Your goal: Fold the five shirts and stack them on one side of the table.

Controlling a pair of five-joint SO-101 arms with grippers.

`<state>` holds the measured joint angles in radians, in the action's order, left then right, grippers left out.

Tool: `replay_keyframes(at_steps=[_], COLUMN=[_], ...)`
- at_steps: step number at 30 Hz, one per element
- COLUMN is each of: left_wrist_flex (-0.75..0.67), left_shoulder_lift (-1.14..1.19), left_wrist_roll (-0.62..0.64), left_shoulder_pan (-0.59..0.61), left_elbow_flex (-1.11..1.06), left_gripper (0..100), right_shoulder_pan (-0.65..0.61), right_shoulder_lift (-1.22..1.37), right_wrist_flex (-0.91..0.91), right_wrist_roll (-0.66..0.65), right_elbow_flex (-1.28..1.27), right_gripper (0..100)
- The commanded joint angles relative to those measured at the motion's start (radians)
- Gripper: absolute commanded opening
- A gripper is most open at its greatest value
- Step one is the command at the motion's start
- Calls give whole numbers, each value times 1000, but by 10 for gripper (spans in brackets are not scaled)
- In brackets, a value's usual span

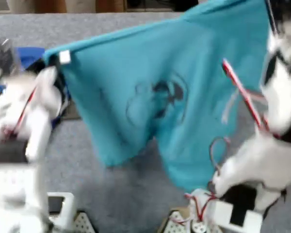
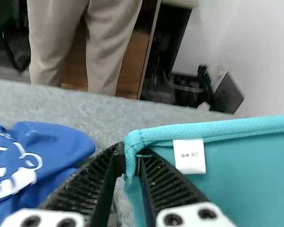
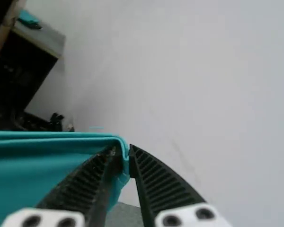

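A teal shirt [image 1: 165, 97] with a dark print hangs spread in the air above the grey table [image 1: 131, 194], held by both arms. My left gripper [image 2: 128, 158] is shut on one hem corner of the teal shirt [image 2: 227, 179], close to a small white tag [image 2: 189, 155]. In the high view that corner sits at the left [image 1: 56, 58]. My right gripper [image 3: 123, 158] is shut on the opposite corner of the teal shirt [image 3: 42, 161], high at the right. A blue shirt [image 2: 28, 161] with white print lies on the table at the far left [image 1: 29, 53].
White arm bodies stand at the left [image 1: 19, 141] and right [image 1: 271, 160] front of the table, with red cables [image 1: 242, 94] crossing the right side. A person's trousered legs [image 2: 80, 42] stand behind the table. Dark equipment [image 2: 184, 85] sits by the wall.
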<state>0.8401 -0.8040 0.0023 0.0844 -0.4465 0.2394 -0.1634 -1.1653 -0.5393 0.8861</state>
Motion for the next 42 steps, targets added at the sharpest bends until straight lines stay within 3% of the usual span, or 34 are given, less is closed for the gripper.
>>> replay_keyframes(at_steps=[1,4,11,15,20,27,35,42], left_wrist_flex=[-265,-336,-333,-238,132,440,677,709], left_shoulder_lift=[203,377,713,835,924,989,989,963], left_wrist_roll=[8,0,0,-2,-2,-3,-8,-32], left_shoulder_pan=[11,15,34,32,25,26,-68,-100], left_elbow_flex=[-12,72,376,559,835,994,994,1059], left_gripper=[18,18,18,18,18,18,18,18], right_shoulder_pan=[-67,-110,-139,-148,-147,-147,-130,1], right_shoulder_lift=[73,145,369,499,547,536,532,526], right_wrist_flex=[127,226,480,535,307,-169,-399,-410], right_wrist_roll=[-6,0,2,2,2,-8,-38,-15], right_elbow_flex=[-110,-185,-220,-170,-54,82,154,351], right_gripper=[1,1,1,1,1,1,1,1])
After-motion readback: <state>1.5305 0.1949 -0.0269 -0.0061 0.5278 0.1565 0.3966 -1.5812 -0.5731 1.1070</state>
